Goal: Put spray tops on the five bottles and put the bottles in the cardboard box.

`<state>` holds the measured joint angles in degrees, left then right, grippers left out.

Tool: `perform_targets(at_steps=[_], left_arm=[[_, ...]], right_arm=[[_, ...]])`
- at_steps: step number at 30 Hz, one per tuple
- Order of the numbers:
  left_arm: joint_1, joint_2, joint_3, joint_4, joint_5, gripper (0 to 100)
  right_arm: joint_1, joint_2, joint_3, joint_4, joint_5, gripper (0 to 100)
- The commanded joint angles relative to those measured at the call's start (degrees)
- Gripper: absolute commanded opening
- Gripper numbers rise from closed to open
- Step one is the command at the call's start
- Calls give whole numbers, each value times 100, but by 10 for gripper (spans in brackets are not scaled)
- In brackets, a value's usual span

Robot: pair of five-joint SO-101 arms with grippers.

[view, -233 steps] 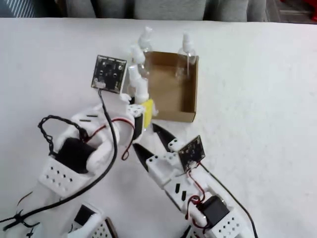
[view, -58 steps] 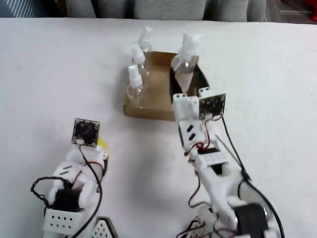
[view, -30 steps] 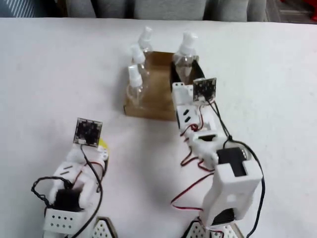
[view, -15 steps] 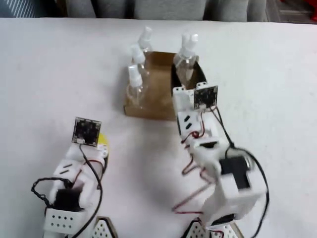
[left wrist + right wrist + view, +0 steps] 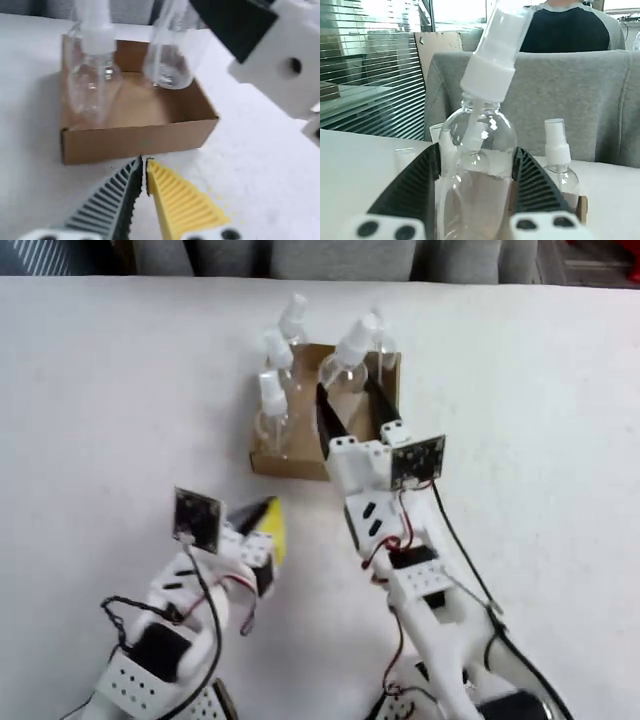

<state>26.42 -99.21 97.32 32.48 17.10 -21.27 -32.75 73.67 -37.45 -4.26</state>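
No legible text — none anywhere

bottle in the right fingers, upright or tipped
Tipped. The bottle between the fingers of the right gripper leans, its spray top slanting off vertical, over the cardboard box.

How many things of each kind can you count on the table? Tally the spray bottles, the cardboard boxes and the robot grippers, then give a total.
Spray bottles: 5
Cardboard box: 1
Grippers (left gripper, right gripper): 2
Total: 8
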Motion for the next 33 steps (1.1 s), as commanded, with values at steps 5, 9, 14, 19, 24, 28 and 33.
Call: perform_targets(at_steps=[5, 9, 14, 19, 24, 28, 33], left_arm=[[1174, -48, -9, -255, -185, 20], [1218, -22, -9, -255, -316, 20], [1200, -13, -9, -255, -343, 20], [1191, -13, -9, -264, -343, 20], [1191, -13, -9, -264, -343, 20], [1191, -13, -9, -264, -343, 20], [1191, -13, -9, -255, -343, 20]], right_arm=[[-558, -1569, 457, 1235, -273, 14], [-840, -2325, 703, 2079, -273, 14], [-857, -3424, 923, 3284, -290, 14], [-866, -4620, 1257, 4251, -290, 14], [-954, -5947, 1398, 5508, -316, 14], [-1332, -7011, 1433, 6457, -316, 14], [-1429, -6862, 1451, 6440, -316, 14]])
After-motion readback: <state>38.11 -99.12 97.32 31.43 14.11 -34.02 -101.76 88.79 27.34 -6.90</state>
